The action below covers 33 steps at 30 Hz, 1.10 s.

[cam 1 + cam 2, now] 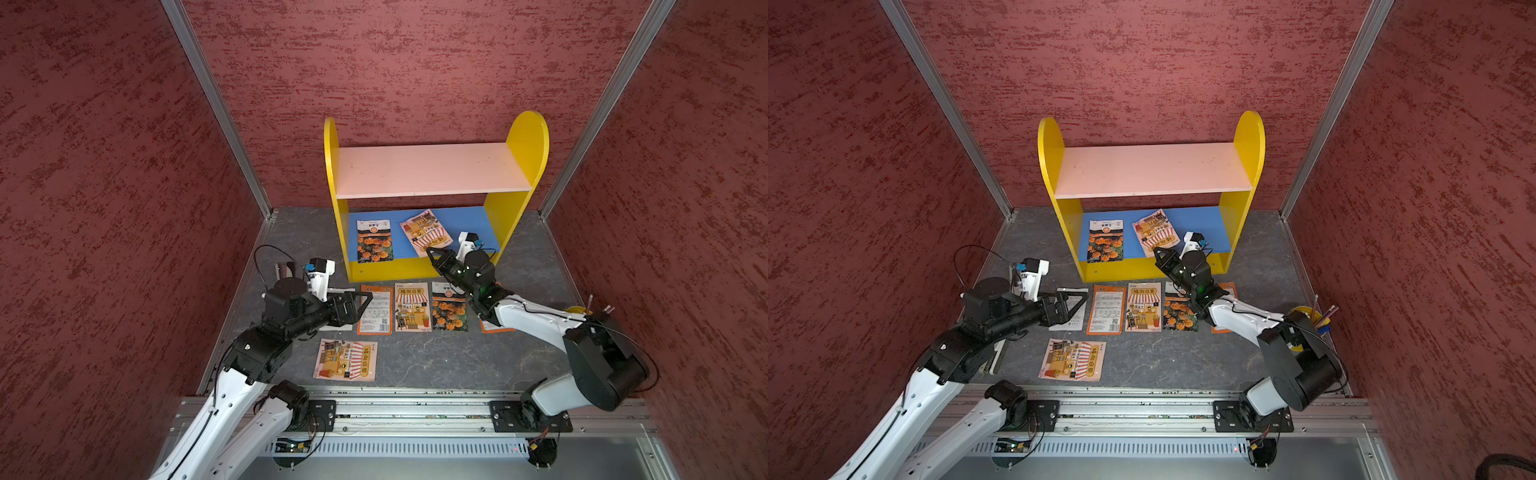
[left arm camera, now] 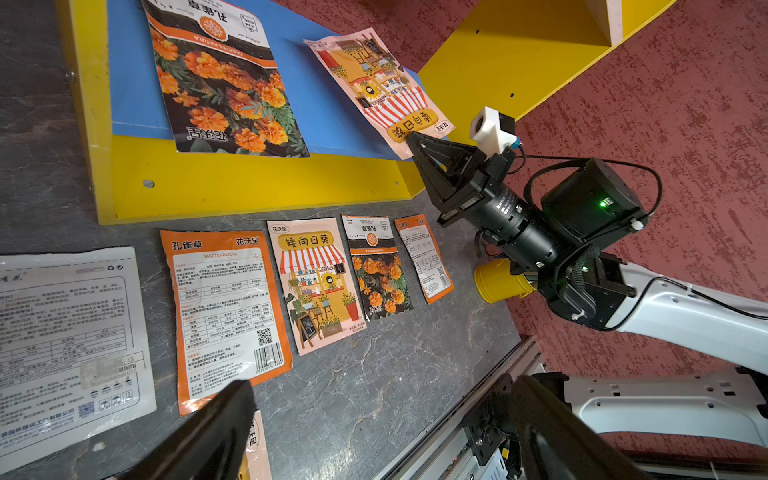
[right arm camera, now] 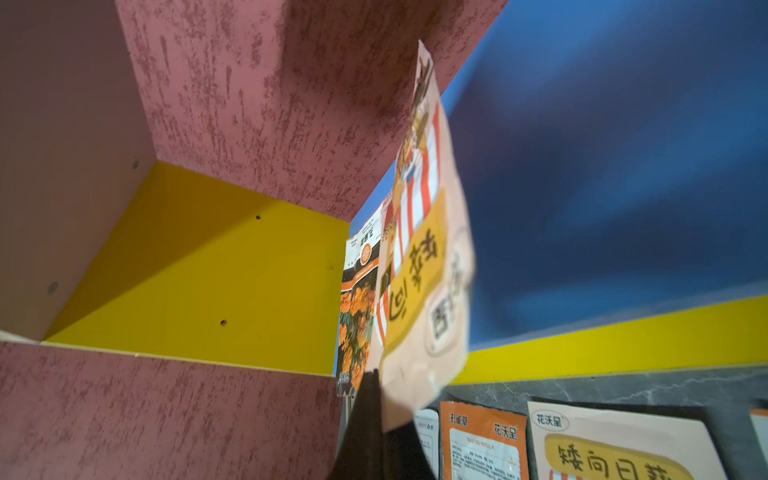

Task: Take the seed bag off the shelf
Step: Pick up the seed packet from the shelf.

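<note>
The shelf (image 1: 528, 141) (image 1: 1250, 141) stands at the back of the table. Two seed bags lie on its blue lower board. One is a pink seed bag (image 1: 424, 232) (image 1: 1155, 235) (image 2: 382, 87) (image 3: 424, 249) with a striped awning print. My right gripper (image 1: 429, 250) (image 1: 1157, 250) (image 2: 409, 136) (image 3: 376, 378) is shut on its near edge, and the rest of it still reaches over the board. A marigold bag (image 1: 374, 242) (image 2: 220, 79) lies flat to its left. My left gripper (image 1: 362, 305) (image 1: 1079, 303) (image 2: 384, 386) hangs open and empty over the left end of the table row.
Several seed bags (image 1: 412, 306) lie in a row on the grey table before the shelf, with another pink bag (image 1: 345, 360) nearer the front rail. A yellow cup of pencils (image 1: 1308, 316) stands at the right, behind my right arm. Red walls close three sides.
</note>
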Tool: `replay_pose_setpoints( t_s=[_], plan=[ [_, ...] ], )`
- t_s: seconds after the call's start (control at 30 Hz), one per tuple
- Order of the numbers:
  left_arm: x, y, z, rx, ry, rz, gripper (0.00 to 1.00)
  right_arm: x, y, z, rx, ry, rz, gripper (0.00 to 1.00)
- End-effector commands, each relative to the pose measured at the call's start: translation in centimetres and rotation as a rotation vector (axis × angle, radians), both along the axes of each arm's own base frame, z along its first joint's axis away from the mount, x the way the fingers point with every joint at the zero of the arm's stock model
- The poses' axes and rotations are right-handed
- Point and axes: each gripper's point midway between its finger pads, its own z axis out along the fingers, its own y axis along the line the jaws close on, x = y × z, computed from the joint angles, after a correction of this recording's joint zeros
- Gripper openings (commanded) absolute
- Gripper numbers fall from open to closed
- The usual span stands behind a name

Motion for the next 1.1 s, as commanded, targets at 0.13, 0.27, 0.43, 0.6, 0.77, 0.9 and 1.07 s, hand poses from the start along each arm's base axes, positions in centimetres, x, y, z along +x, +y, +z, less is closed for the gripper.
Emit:
replay_pose_setpoints(
  t_s=[0.13, 0.27, 0.43, 0.6, 0.77, 0.9, 1.07],
  plan=[
    [0.9, -1.7, 1.6, -0.063, -0.054, -0.068, 1.0, -6.5, 0.5, 2.1, -0.141, -0.075, 0.262, 0.0],
    [1.5, -2.8, 3.0, -0.107, -0.091, -0.126, 1.0, -10.9, 0.9, 3.0, -0.148, -0.099, 0.427, 0.0],
    [2.1, -3.7, 4.9, -0.137, -0.168, -0.208, 1.0, -16.1, 1.0, 4.8, -0.127, -0.144, 0.614, 0.0],
    [2.2, -4.6, 5.5, -0.185, -0.188, -0.291, 1.0, -20.2, 0.9, 7.1, -0.093, -0.199, 0.759, 0.0],
    [1.8, -5.8, 6.2, -0.27, -0.206, -0.385, 1.0, -22.7, 1.2, 8.8, -0.058, -0.236, 0.868, 0.0],
    [1.7, -6.1, 6.6, -0.29, -0.21, -0.414, 1.0, -23.9, 1.6, 9.7, -0.031, -0.264, 0.931, 0.0],
    [1.5, -6.4, 6.2, -0.305, -0.189, -0.438, 0.91, -24.0, 1.8, 9.9, -0.025, -0.274, 0.933, 0.0]
  ],
)
